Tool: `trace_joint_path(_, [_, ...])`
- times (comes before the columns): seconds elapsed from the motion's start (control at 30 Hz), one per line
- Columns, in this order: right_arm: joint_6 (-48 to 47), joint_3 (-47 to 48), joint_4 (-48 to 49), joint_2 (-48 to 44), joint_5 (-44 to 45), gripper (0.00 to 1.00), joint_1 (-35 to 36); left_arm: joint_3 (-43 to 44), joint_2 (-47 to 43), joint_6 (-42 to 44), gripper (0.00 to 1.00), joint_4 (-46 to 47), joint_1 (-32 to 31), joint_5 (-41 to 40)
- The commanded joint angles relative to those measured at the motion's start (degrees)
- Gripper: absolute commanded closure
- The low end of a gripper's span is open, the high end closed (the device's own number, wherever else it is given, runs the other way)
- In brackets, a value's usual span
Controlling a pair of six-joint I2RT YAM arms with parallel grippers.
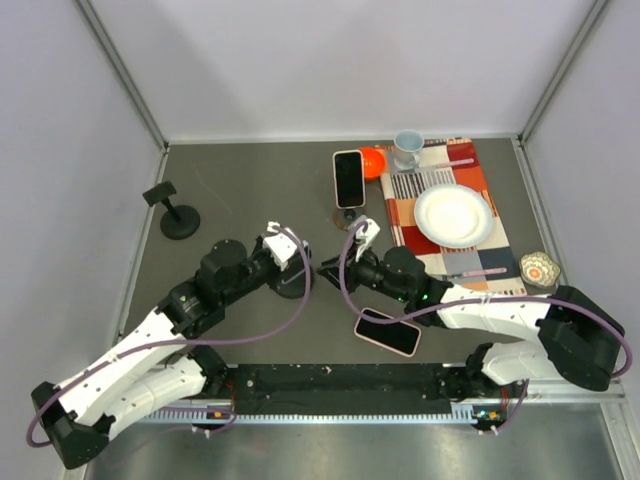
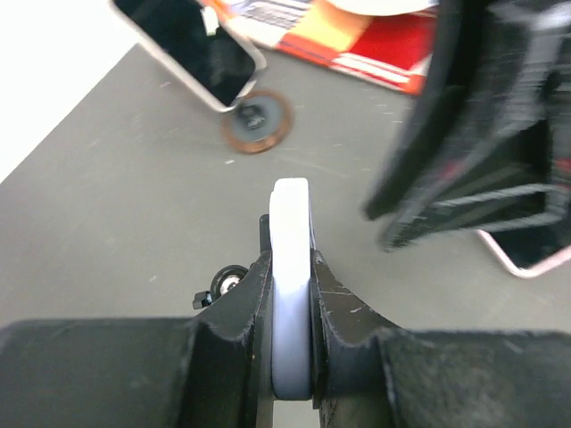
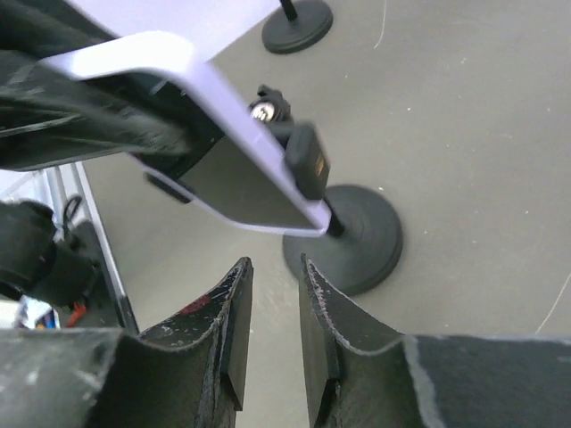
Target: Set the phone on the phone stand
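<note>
In the left wrist view my left gripper [image 2: 291, 257] is shut on the thin edge of a pale lavender phone [image 2: 291, 223], held on edge. The right wrist view shows that phone [image 3: 192, 67] against the clamp head [image 3: 306, 160] of a black phone stand whose round base [image 3: 348, 236] rests on the table. From above, the stand base [image 1: 297, 287] lies under my left gripper [image 1: 292, 268]. My right gripper [image 1: 330, 266] sits just right of it. Its jaws [image 3: 272, 263] stand a narrow gap apart with nothing between them, just short of the phone's lower corner.
A second phone [image 1: 348, 177] stands on a brown-based stand [image 1: 349, 213] at the back. A pink-cased phone [image 1: 387, 331] lies flat by the right arm. A spare black stand [image 1: 176, 213] is at the left. A checked mat [image 1: 450, 200] holds a white plate [image 1: 455, 215] and a cup [image 1: 407, 148].
</note>
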Motion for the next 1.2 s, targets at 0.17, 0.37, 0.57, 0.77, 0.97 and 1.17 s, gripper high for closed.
trace_joint_path(0.17, [2.07,2.57,-2.04,-3.44,3.94,1.00,3.54,1.16,1.34,0.39,1.00,6.23,1.91,-13.50])
trace_joint_path(0.37, [-4.19,2.23,-6.64,-6.34,-3.78,0.75,-3.22,2.98,-1.22,-0.13,1.00,4.39,1.91,-7.70])
trace_joint_path(0.57, [-11.82,6.61,-10.68,-4.85,-23.81,0.35,-7.10,6.43,-3.94,-3.82,1.00,2.63,2.00,7.48])
trace_joint_path(0.77, [-16.05,5.84,-6.15,-3.53,-34.47,0.11,-7.10,5.72,-3.68,-4.61,1.00,2.45,2.08,18.04])
trace_joint_path(0.97, [-18.34,6.09,-2.08,1.74,-39.65,0.13,-7.19,5.46,-1.66,-3.21,1.00,3.16,2.96,21.13])
trace_joint_path(1.17, [-18.25,6.27,1.70,6.30,-45.89,0.27,-7.19,4.58,-1.04,-2.51,1.00,2.89,4.19,21.84])
